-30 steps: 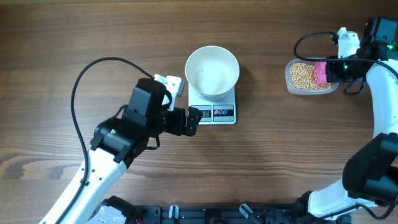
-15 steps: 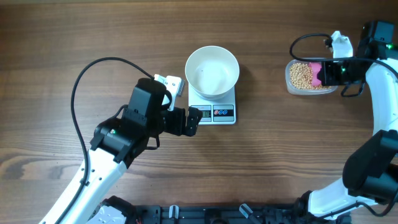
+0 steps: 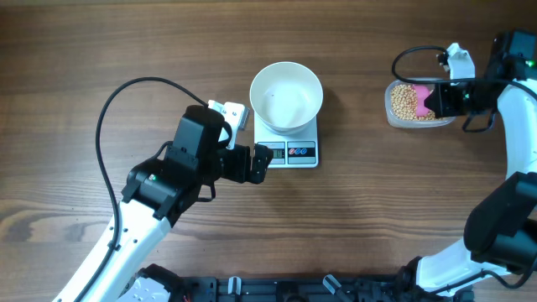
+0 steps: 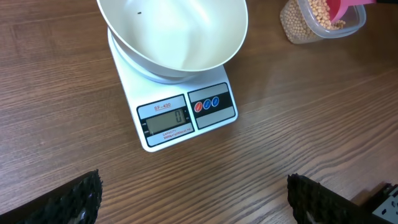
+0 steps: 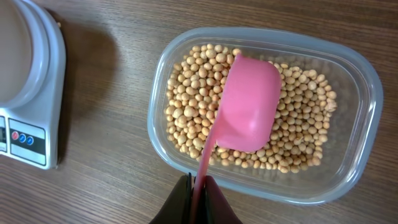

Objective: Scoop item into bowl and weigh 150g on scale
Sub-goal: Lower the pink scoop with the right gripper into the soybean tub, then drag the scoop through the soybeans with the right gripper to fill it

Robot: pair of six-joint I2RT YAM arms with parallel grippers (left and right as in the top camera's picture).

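Brown wood-grain table [image 3: 377, 210] carries everything, and we place each thing from the scale [image 3: 287, 144]. Only the overhead view gives us both arms. The left arm [image 3: 159, 189] comes in from the near left of the scale, and the right arm [image 3: 516, 126] bends in far to its right.

The left gripper [image 4: 193, 202] hovers just in front of the scale's panel end, jaws spread wide and gripping nothing. Its own wrist view cuts it down to two dark fingertips [image 4: 71, 199] at the lower corners.

The white bowl [image 3: 286, 95] sits on the scale and hides most of the platform. A clear plastic tub [image 3: 419, 102] stands well to the right of the scale, apart from it.

The right gripper [image 5: 199, 196] is clamped tight on the thin handle of a pink scoop [image 5: 250, 106], whose cup lies over the beans [image 5: 186, 106] inside the tub. The right wrist view shows this plainly. Overhead the scoop is a pink patch partly covered by the gripper.

All the beans we see lie in the tub. The left wrist view best shows the grey display [image 4: 165, 118] and the red and blue buttons [image 4: 211, 103]. The bowl's far rim is cut off there.

We cannot tell whether the cup touches the beans or carries any, and the digits on the display are too small to read with certainty.
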